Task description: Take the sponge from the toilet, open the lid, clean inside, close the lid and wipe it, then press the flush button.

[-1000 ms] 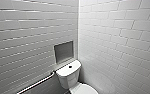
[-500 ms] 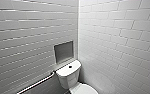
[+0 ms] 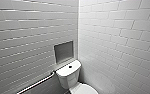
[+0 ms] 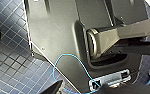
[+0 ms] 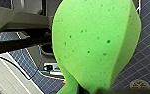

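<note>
The white toilet (image 3: 67, 76) stands in the corner of the tiled walls, seen low in the head view. On its tank top sits the small dark flush button (image 3: 70, 66). A part of the white oval lid (image 3: 87, 89) shows at the lower edge, and it lies down. The bright green sponge (image 5: 96, 45) looms large in the right wrist view, pinched at its narrow end by my right gripper (image 5: 91, 91), above dark blue floor tiles. My left gripper (image 4: 86, 91) stands open with nothing in it, hanging beside the robot's dark base.
A recessed grey niche (image 3: 63, 51) is set in the wall behind the tank. A metal grab bar (image 3: 38, 83) runs along the left wall. White tiled walls close in on the left and right. The floor (image 4: 11, 67) is dark blue tile.
</note>
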